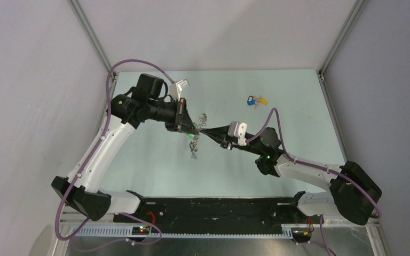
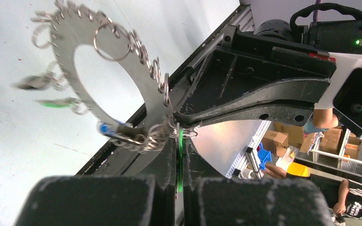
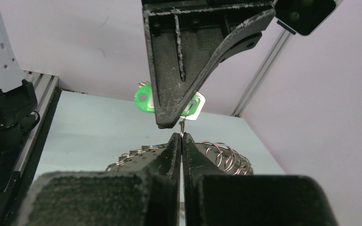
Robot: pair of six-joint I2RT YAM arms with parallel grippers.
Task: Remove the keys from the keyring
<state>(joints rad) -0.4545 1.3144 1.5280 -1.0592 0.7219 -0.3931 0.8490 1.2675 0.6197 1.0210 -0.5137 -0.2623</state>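
The keyring (image 2: 73,28), a flat grey toothed ring, hangs in the air between both arms and carries many small split rings (image 3: 221,155). My left gripper (image 2: 179,131) is shut on a green-headed key (image 3: 143,100) at the ring's rim. From the opposite side, the tips of my right gripper (image 3: 182,135) are shut on a thin wire ring just below that key, with the keyring (image 3: 139,157) lying edge-on behind them. A blue-headed key (image 2: 106,128) and a blurred green one (image 2: 54,102) dangle from the rim. Both grippers (image 1: 197,130) meet above the table's middle.
A separate small bunch of blue- and yellow-headed keys (image 1: 257,100) lies on the pale table towards the back right. Grey walls close in the left, back and right sides. The black rail (image 1: 208,208) with the arm bases runs along the near edge.
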